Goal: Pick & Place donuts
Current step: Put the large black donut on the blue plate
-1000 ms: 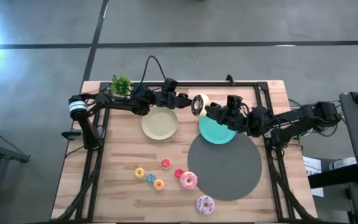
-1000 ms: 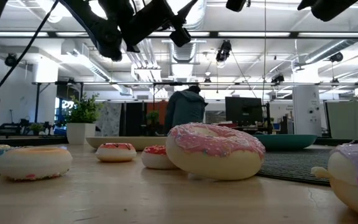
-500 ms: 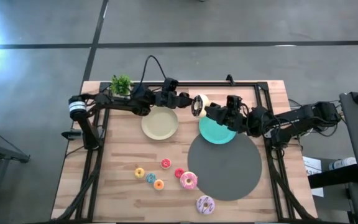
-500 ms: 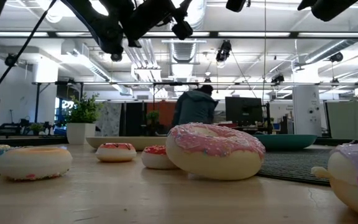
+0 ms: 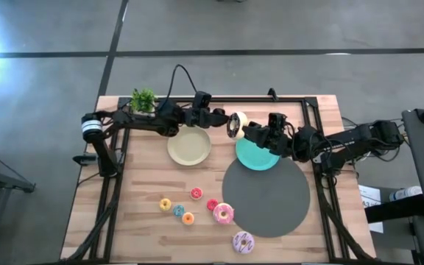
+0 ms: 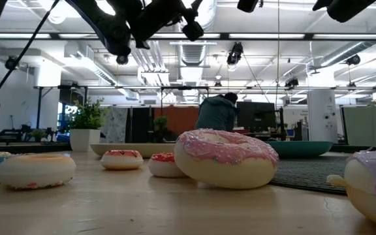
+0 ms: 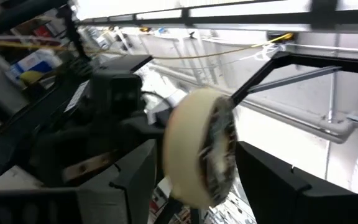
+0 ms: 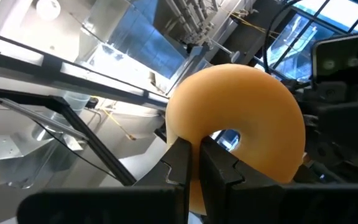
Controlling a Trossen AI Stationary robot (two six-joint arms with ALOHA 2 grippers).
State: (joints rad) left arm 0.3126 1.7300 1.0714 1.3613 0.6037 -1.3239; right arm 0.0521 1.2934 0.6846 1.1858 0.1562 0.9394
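Observation:
My right gripper point(image 8: 195, 163) is shut on the orange-brown donut point(image 5: 235, 124) and holds it in the air over the table's far part, between the beige plate point(image 5: 189, 146) and the teal plate point(image 5: 258, 155). My left gripper point(image 7: 197, 177) is open. Its fingers stand on either side of that donut point(image 7: 199, 155), seen edge-on; I cannot tell whether one touches it. The pink donut point(image 5: 223, 213) and the lilac donut point(image 5: 243, 242) lie on the near part of the table. Several small donuts point(image 5: 188, 218) lie flat beside them. My right gripper pinches the donut's ring point(image 8: 194, 134) between its two fingers, at the rim beside the hole point(image 8: 227, 139). It comes from the table's right side. The donut stands on edge, lifted clear of the table.
A round grey mat point(image 5: 265, 197) covers the near right of the table, partly under the teal plate. A small potted plant point(image 5: 143, 99) stands at the far left corner. A person point(image 6: 217, 112) is in the room behind the table.
My left gripper has shifted slightly up and toward the held donut. The donut and my right gripper have stayed in place. The person in the background has walked to the right.

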